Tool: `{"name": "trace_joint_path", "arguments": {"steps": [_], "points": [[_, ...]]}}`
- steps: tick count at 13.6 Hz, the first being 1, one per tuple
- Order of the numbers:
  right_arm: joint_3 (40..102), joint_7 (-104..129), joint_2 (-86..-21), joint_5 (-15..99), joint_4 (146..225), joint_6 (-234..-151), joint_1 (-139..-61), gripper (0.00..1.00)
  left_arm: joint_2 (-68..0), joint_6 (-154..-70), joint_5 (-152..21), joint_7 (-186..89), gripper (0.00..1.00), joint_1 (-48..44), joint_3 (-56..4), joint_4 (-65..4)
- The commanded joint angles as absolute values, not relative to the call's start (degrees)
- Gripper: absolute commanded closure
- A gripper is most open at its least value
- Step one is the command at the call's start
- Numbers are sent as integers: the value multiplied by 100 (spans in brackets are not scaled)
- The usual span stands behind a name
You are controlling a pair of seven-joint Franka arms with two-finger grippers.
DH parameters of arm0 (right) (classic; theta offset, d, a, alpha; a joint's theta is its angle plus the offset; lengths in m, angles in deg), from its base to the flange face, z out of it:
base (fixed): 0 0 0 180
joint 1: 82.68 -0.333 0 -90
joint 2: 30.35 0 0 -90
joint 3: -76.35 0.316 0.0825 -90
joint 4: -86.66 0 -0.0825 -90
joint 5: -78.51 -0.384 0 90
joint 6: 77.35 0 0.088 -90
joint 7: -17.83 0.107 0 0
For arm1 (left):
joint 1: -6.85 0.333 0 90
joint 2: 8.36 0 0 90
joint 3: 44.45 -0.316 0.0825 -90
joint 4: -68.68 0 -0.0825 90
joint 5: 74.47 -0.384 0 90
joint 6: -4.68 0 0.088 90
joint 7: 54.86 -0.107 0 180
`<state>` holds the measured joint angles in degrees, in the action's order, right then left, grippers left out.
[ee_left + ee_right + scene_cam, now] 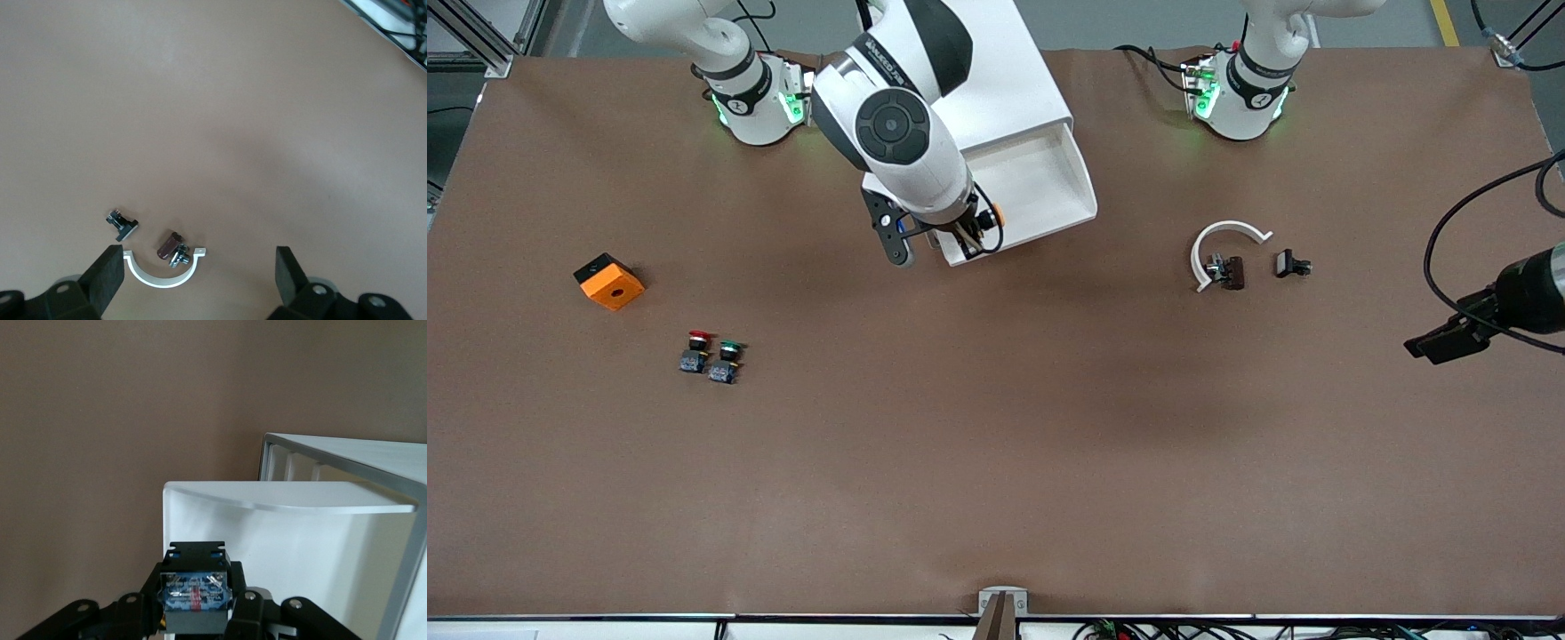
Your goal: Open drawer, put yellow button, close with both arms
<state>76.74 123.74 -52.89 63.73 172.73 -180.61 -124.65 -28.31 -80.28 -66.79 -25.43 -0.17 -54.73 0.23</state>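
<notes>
Right gripper (971, 233) clamps the button (194, 595) over the drawer (1040, 182) corner; shift inward before release. Left gripper (199, 275) waits wide open, empty, above the table.

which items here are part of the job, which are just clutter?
Job:
- drawer, pulled open
- yellow button, held in the right gripper over the drawer's front corner
- left gripper, open, waiting over the table's left-arm end

Lying about:
- orange block
- red button
- green button
- white clamp
- brown part
- black clip
</notes>
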Motion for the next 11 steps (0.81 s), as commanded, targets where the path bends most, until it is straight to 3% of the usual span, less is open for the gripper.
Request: {"name": "trace_joint_path", "arguments": {"steps": [1, 4, 8, 11], "points": [[7662, 12540, -5487, 6234, 17016, -18079, -12610, 79, -2191, -8154, -6849, -3225, 0, 507, -4781, -514], [7662, 12549, -5540, 6225, 17016, -18097, -12794, 79, -1866, -8163, -7207, -3315, 0, 948, -3998, -646], [7662, 12549, -5707, 6243, 17016, -18106, -12961, 79, -1084, -8671, -7359, -4122, 0, 1256, -3724, -1682], [7662, 12549, -5742, 6252, 17016, -18097, -13005, 77, -827, -8708, -7368, -4141, 0, 1256, -3715, -1912]]}}
